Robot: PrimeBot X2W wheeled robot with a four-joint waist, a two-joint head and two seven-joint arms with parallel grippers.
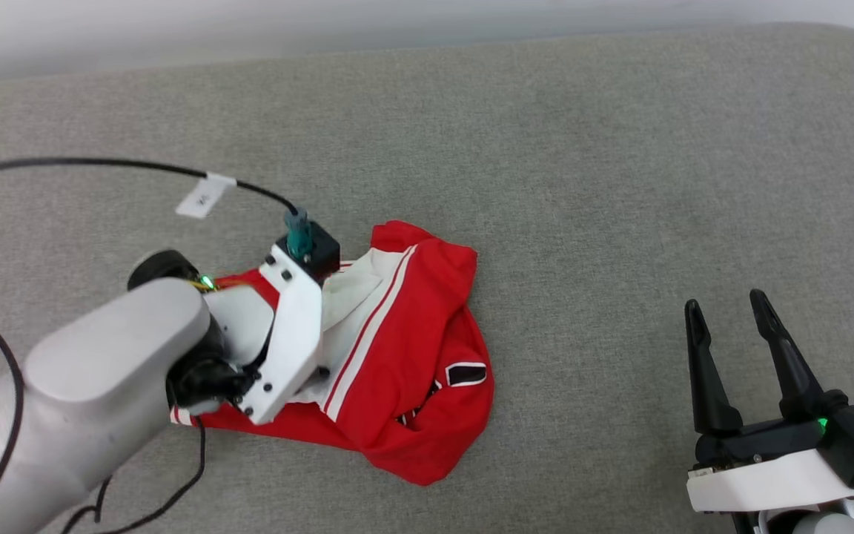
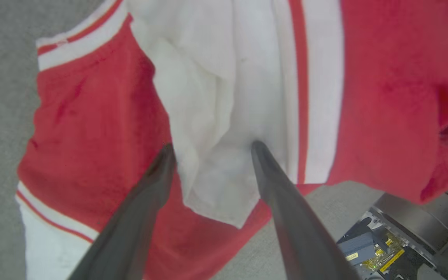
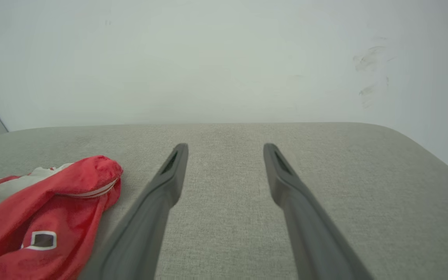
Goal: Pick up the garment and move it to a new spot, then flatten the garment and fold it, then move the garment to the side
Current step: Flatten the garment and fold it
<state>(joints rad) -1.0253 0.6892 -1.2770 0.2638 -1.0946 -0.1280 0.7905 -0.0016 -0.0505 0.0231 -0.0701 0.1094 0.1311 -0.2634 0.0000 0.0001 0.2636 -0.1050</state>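
Left gripper [image 2: 212,147] spread wide, holding nothing, its tips straddling a white sleeve fold of the crumpled red T-shirt [image 1: 412,348] on the grey cushion [image 1: 583,148]. It looks soft, light, limp: pinch a bunched fold. Right gripper [image 1: 725,301] wide open, empty, well apart

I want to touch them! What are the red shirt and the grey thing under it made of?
The red shirt looks like soft, matte cloth, maybe cotton: it slumps in loose folds. The grey surface looks like woven upholstery fabric over padding, judging by its fine speckled weave and rounded corner.
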